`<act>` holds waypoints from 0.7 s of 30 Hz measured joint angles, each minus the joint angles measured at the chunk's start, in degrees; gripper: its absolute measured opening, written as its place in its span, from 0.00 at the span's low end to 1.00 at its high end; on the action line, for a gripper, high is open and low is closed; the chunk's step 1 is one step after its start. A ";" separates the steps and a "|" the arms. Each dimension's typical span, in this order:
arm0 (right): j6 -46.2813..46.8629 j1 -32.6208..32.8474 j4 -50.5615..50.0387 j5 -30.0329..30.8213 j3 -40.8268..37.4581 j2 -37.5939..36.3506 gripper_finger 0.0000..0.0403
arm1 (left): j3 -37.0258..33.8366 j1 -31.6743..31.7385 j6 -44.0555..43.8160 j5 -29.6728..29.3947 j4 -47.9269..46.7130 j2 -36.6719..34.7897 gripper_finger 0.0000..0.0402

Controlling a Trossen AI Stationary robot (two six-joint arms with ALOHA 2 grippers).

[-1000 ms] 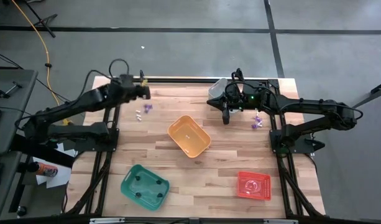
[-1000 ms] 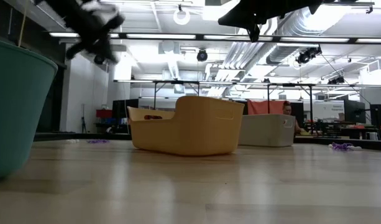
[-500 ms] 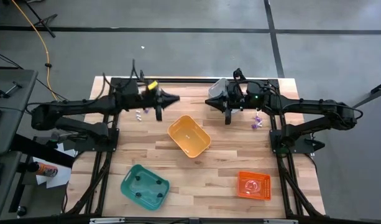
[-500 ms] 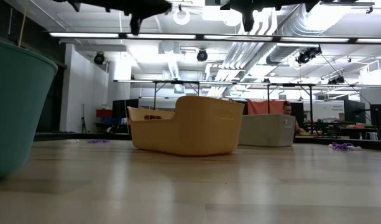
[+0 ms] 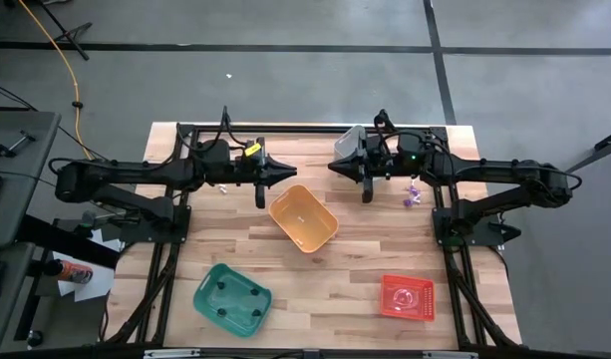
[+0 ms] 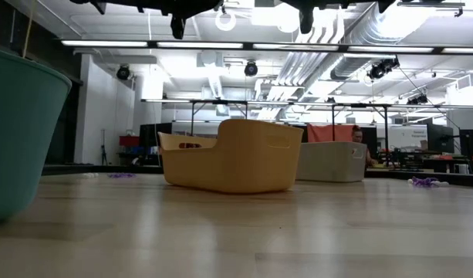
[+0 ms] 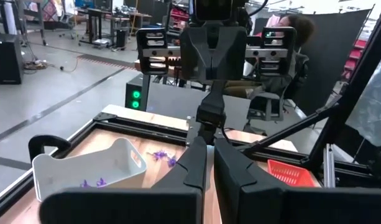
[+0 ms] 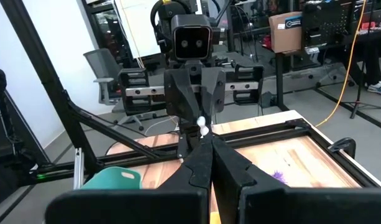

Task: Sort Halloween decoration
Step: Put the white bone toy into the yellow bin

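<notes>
My left gripper (image 5: 288, 170) and my right gripper (image 5: 331, 165) point level at each other, high above the far side of the orange bin (image 5: 303, 217). The left is shut on a tiny whitish trinket (image 8: 202, 124), which shows only in the right wrist view. The right gripper (image 7: 210, 121) is shut with nothing in it. More whitish trinkets (image 5: 223, 184) lie on the table at the far left. Purple ones (image 5: 413, 194) lie at the far right, and some lie in the grey bin (image 7: 91, 171). My left gripper pinches the whitish trinket (image 8: 202, 124) between its two fingertips (image 8: 195, 134). The fingers lie level and point toward the table's right side. The trinket is lifted clear, high above the table.
The green bin (image 5: 232, 297) stands near left and the red bin (image 5: 407, 296) near right. The grey bin (image 5: 350, 142) sits at the far edge under the right arm. A person sits beyond the table (image 7: 289, 37).
My left gripper has swung from the table's far left toward the middle, tipping up to level and rolling, and has ended facing the right gripper. The right gripper has tipped up slightly, staying in place.
</notes>
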 joint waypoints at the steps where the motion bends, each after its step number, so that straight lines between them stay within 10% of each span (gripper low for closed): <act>1: 0.01 0.00 -0.01 0.00 0.00 0.00 0.00 | 0.00 0.00 0.04 0.00 0.02 0.00 0.01; 21: 0.01 -0.17 -1.40 0.02 0.00 0.00 0.00 | 5.38 -1.35 8.08 1.01 -19.02 14.41 0.01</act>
